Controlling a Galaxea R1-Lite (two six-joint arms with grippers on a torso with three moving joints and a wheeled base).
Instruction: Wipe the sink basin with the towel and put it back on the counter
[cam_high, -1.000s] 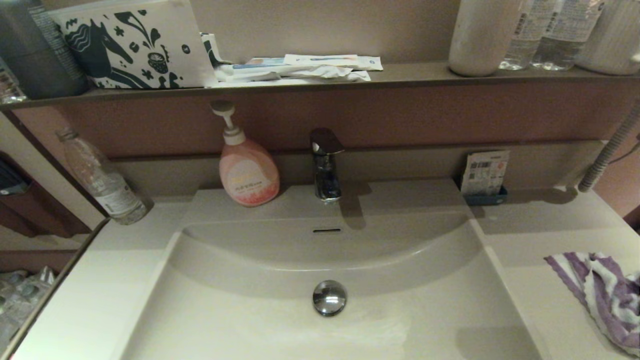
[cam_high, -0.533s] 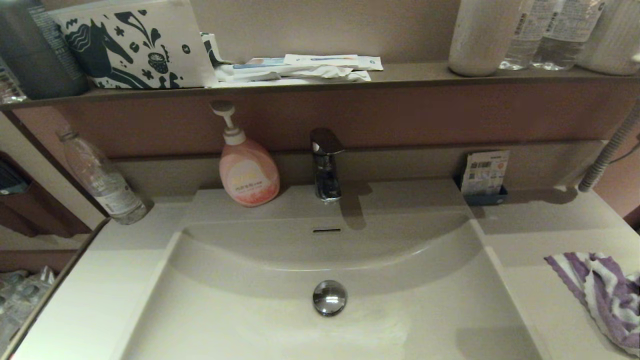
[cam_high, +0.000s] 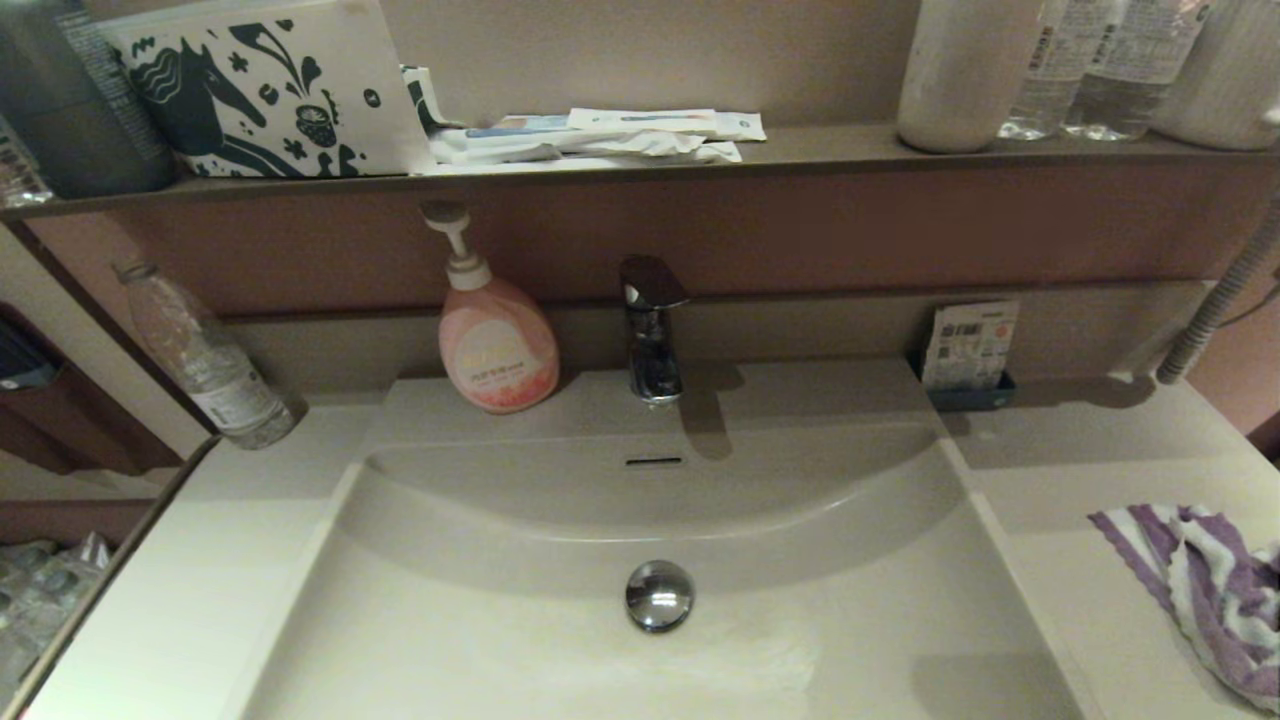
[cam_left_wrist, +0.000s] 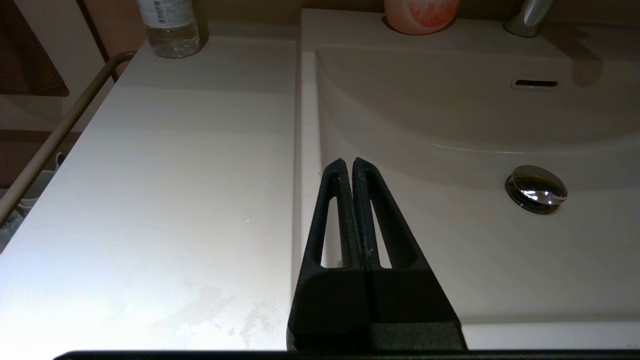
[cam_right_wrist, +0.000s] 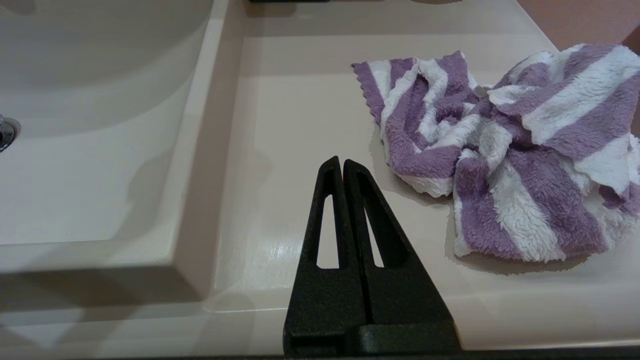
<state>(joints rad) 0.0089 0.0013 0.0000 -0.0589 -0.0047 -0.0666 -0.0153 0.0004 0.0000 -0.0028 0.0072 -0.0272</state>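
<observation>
Smooth beige counter (cam_high: 1080, 470) around the shallow sink basin (cam_high: 520, 640), fluffy striped towel (cam_high: 1215, 590) crumpled at its right edge.
Left gripper (cam_left_wrist: 348, 167) (black, tapered fingers pressed together, empty) hangs over the basin's left rim; right gripper (cam_right_wrist: 337, 166), likewise closed and empty, sits just beside the towel (cam_right_wrist: 500, 150).

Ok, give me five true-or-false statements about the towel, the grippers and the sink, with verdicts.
1. The towel lies crumpled on the counter, on the basin's right. True.
2. The right gripper holds the towel. False: it is shut on nothing, beside the towel.
3. The left gripper is shut. True.
4. The towel is in the basin. False: the basin holds none.
5. The soap bottle stands right of the faucet. False: left.
</observation>
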